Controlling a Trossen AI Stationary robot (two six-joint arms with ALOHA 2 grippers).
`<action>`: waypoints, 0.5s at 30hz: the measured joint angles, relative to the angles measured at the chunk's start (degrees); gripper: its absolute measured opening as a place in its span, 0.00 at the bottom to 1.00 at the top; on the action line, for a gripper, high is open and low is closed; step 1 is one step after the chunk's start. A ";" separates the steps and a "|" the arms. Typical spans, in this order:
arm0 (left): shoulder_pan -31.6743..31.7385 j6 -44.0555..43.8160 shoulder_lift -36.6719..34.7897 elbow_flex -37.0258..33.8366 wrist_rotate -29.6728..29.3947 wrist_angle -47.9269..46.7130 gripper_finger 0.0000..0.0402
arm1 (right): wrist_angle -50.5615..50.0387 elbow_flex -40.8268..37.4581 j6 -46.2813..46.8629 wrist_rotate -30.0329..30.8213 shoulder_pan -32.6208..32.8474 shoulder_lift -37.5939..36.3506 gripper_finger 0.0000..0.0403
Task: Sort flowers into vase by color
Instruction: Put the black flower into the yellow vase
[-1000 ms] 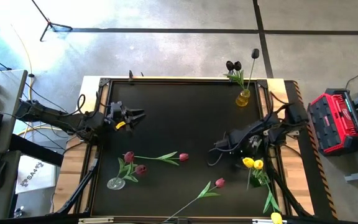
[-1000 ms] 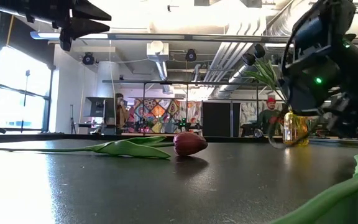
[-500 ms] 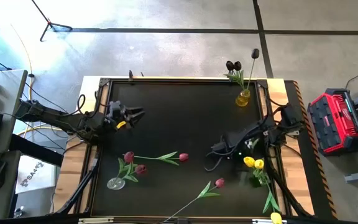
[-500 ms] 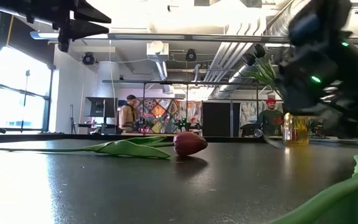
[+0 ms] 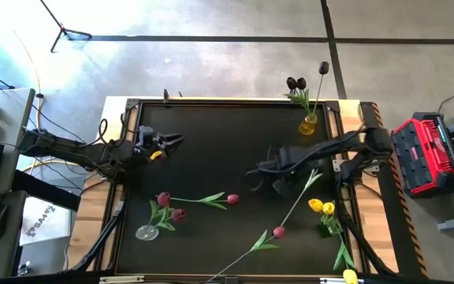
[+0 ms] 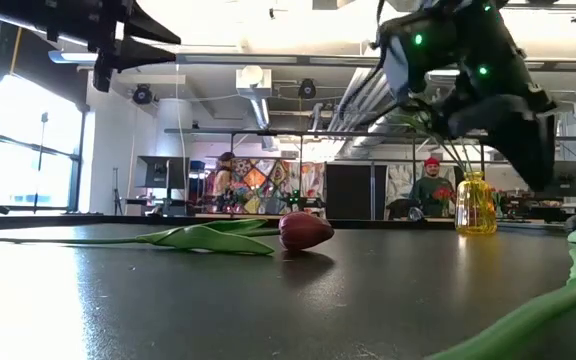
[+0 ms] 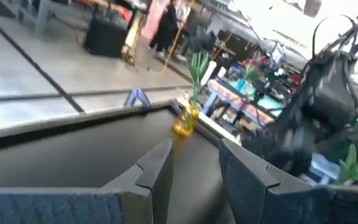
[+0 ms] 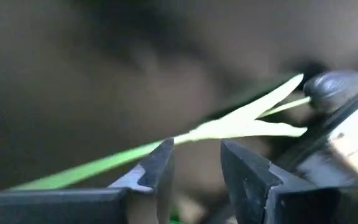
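**Tulips, artificial, sorted by colour: holdings on the black table**

Tulips with long thin green stems are recorded in four groups. Three near-black purple tulips [image 5: 307,85] are standing in a small yellow glass vase [image 5: 309,125] at the far right corner of the black table top [image 5: 219,142]. Two magenta tulips [image 5: 169,207] are set in a clear glass vase [image 5: 146,232] lying near the table's front left. One pink-magenta tulip [image 5: 232,199] is laid flat just beside them, its stem pointing towards that vase; in the low view it is seen lying on its side [image 6: 305,230]. A second pink-magenta tulip [image 5: 278,232] is placed nearer the front edge, with its thin stem seen running from it towards the front left. Yellow tulips [image 5: 320,207] are gathered at the right side, and one more yellow head [image 5: 351,276] is found at the front right corner.

Right gripper [image 5: 260,175] is held above the table's middle right; in its wrist view a pale green stem with leaves [image 8: 229,127] is seen crossing just past its parted fingers [image 8: 156,167], and whether the stem is gripped cannot be told.

Left gripper [image 5: 169,143] is held over the far left of the table, fingers [image 7: 157,168] parted with nothing between them.

Red toolbox [image 5: 422,154] is noted on the floor beyond the table's right edge.
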 joint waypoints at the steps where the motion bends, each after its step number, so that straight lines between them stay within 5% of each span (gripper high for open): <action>1: 0.19 -1.07 0.01 0.00 0.25 -1.00 0.29 | 0.91 -0.70 4.60 0.22 -0.80 -1.73 0.29; 8: 0.59 -5.37 -0.01 0.00 1.54 -4.85 0.29 | 3.39 -12.16 26.66 1.63 -7.73 -12.84 0.29; 15: 0.57 -5.15 -0.01 0.00 2.60 -4.89 0.29 | 5.82 -22.39 29.97 -1.40 -11.14 -13.88 0.25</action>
